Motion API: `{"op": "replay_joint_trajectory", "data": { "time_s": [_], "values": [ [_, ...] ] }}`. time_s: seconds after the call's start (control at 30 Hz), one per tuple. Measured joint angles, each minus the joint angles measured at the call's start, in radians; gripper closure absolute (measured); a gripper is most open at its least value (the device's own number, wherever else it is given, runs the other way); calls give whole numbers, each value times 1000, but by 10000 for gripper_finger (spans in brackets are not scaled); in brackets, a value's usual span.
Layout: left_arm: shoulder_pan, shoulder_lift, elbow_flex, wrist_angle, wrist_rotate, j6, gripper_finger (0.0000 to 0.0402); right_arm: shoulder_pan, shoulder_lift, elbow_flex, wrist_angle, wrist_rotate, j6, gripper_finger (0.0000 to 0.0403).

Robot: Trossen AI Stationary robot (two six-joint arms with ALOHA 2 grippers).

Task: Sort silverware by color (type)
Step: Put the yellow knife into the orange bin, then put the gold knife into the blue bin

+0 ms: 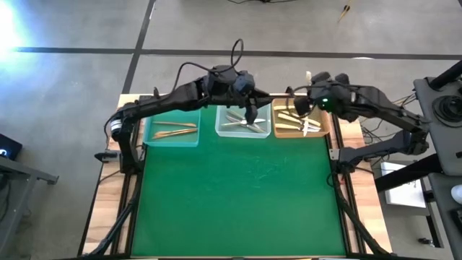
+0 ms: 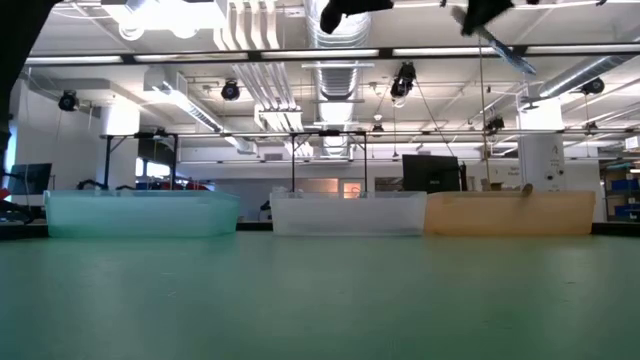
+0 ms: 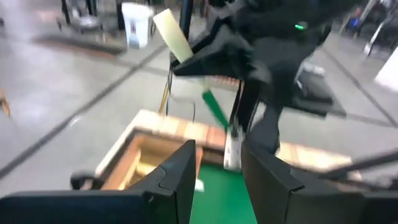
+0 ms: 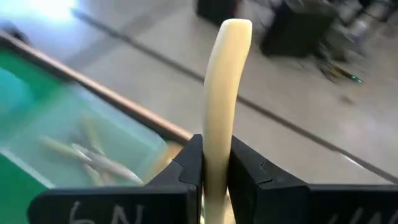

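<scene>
My right gripper (image 4: 216, 163) is shut on a cream-yellow piece of silverware (image 4: 224, 87), held high over the far edge of the amber tray (image 1: 283, 131); the left wrist view shows the piece as well (image 3: 171, 34). More cream pieces (image 1: 299, 123) lie in that tray. Silver pieces (image 1: 242, 123) lie in the clear middle tray (image 1: 219, 130), golden-bronze ones (image 1: 175, 130) in the teal tray (image 1: 153, 137). My left gripper (image 3: 217, 174) is open with nothing between its fingers. It hangs above the clear tray and faces the right gripper. My right gripper pinches the cream-yellow piece between its two fingers, on the part of its shaft (image 4: 216, 155) at the fingertips. The piece runs across the fingers and its rounded end (image 4: 235, 28) sticks out well past them. It is lifted clear of the trays and table.
The three trays stand side by side along the far edge of the green mat (image 1: 238, 195). The mat lies bare from the trays to the near edge. Both arms reach in from the left and right sides and meet above the trays.
</scene>
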Motion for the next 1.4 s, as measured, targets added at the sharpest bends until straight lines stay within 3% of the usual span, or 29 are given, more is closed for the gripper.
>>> {"op": "replay_joint_trajectory", "data": {
  "time_s": [0.13,0.43,0.53,0.73,0.93,1.1,1.23,1.4],
  "values": [
    [0,-30,0,-157,0,1,289,-81,6,-93,-105,-20,3,371],
    [-9,-117,0,-340,-2,24,289,-263,12,-343,-20,-234,-198,371],
    [-15,-148,0,-349,-3,23,289,-309,10,-416,55,-319,-286,371],
    [-27,-202,0,-348,-11,17,289,-351,14,-530,272,-366,-489,371],
    [-44,-229,0,-347,-13,-6,289,-371,19,-556,295,-363,-575,366],
    [-59,-236,0,-347,-13,-10,289,-372,19,-546,298,-434,-563,305],
    [-61,-236,0,-347,-20,-11,289,-372,19,-523,301,-430,-557,268],
    [-62,-242,0,-394,-64,-13,289,-364,19,-441,121,-474,-424,260]
  ]
}}
